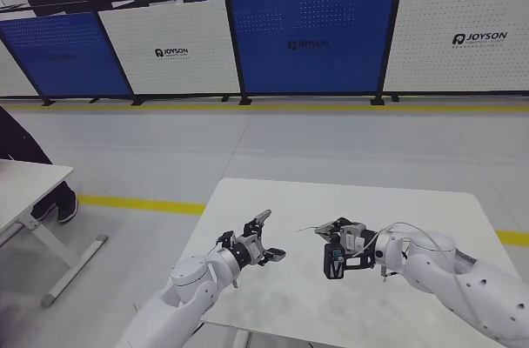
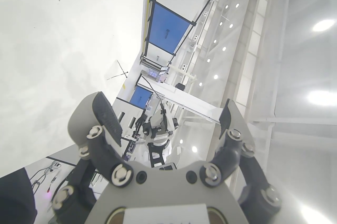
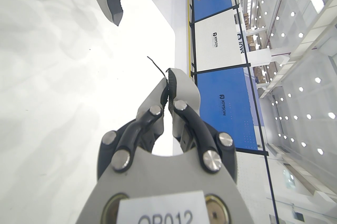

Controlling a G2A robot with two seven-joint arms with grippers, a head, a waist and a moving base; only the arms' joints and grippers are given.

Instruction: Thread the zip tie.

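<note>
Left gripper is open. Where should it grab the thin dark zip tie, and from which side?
Probably the free tail of the thin dark zip tie, just beyond the right gripper, whose fingers are shut on the rest. Bring the open left gripper straight in from opposite, fingers straddling the strand, since it points that way.

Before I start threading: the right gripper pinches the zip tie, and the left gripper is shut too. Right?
No. The left gripper is open, its fingers wide apart, per the left wrist view. The right gripper does pinch the zip tie.
</note>
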